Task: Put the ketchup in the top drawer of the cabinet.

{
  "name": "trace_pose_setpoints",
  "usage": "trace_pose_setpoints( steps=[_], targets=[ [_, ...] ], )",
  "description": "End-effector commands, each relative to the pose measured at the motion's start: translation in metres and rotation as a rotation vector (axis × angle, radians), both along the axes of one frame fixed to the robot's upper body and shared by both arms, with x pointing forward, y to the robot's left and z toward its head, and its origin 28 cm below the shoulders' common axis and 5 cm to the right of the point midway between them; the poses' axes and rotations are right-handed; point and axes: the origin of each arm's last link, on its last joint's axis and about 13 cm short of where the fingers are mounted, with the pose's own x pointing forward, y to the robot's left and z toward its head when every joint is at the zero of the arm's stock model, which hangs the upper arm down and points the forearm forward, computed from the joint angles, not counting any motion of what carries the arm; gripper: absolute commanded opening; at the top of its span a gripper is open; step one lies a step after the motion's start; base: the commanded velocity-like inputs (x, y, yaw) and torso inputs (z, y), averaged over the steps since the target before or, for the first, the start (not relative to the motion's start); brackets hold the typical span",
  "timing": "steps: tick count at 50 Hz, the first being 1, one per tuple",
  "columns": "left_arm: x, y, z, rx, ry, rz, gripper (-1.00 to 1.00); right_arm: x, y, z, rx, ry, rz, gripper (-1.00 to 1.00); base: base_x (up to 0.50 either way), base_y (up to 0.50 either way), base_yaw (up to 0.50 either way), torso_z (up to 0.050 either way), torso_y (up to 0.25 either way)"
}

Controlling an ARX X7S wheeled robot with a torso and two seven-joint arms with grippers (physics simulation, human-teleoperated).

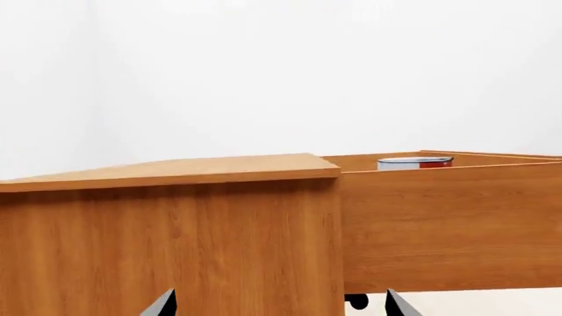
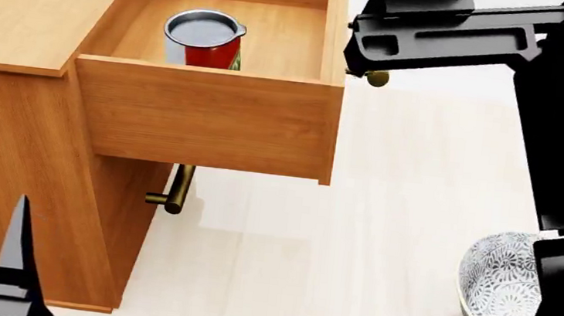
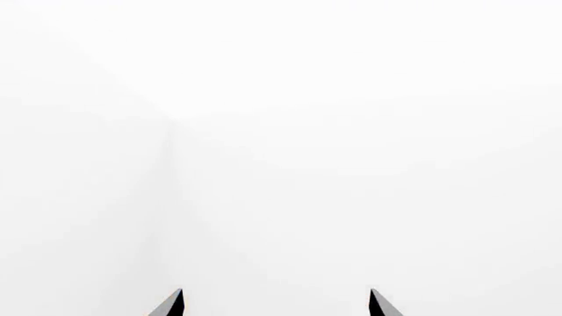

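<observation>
The ketchup [image 2: 204,39] stands upright inside the pulled-out top drawer [image 2: 208,120] of the cabinet [image 2: 38,3]. In the left wrist view its silver top and red label [image 1: 414,162] show over the drawer's wall [image 1: 448,224]. My left gripper [image 1: 281,309] is open and empty, low beside the cabinet's side; one of its fingers [image 2: 16,249] shows in the head view. My right gripper [image 3: 276,308] is open and empty, facing only a white wall. My right arm [image 2: 429,32] hangs by the drawer's front and hides most of its brass handle [image 2: 376,78].
The lower drawer's brass handle [image 2: 177,191] sticks out under the open top drawer. A grey-patterned bowl [image 2: 497,295] sits on the pale floor at the lower right, partly behind my right arm. The drawer juts out over the floor.
</observation>
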Motion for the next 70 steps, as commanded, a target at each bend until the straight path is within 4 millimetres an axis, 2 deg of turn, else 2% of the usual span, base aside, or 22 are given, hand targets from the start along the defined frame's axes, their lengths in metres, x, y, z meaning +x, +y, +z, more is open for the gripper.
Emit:
trace_pose_setpoints(
  steps=[1, 27, 70],
  targets=[
    [-0.004, 0.000, 0.002, 0.003, -0.013, -0.002, 1.00, -0.010, -0.001, -0.010, 0.003, -0.017, -0.038, 1.00, 0.00, 0.00, 0.00, 0.000, 0.000],
    [-0.007, -0.001, 0.004, 0.008, -0.028, 0.002, 1.00, -0.024, -0.001, -0.015, -0.003, -0.076, -0.066, 1.00, 0.00, 0.00, 0.00, 0.000, 0.000],
    [-0.003, 0.001, -0.004, 0.008, -0.008, 0.011, 1.00, -0.019, -0.002, -0.069, 0.019, 0.054, -0.091, 1.00, 0.00, 0.00, 0.00, 0.000, 0.000]
  ],
)
